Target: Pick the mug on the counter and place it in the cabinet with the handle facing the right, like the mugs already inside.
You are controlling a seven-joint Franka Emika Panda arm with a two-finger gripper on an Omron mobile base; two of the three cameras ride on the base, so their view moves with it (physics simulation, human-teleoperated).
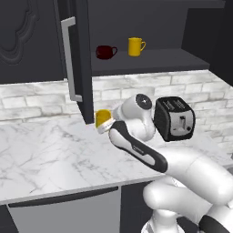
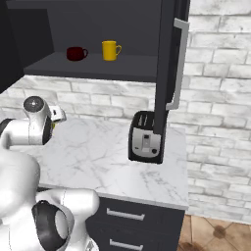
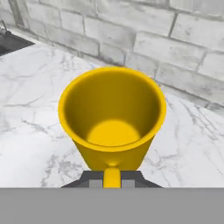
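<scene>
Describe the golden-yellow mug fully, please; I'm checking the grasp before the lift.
The mug is a plain golden-yellow cup, smooth and glossy, wider at the rim than at the base, and empty inside. It sits upright at the counter near the brick wall. Its loop handle points toward the camera, between the tips of the gripper, which is shut on it. In the left base view it shows beside the open cabinet door.
</scene>
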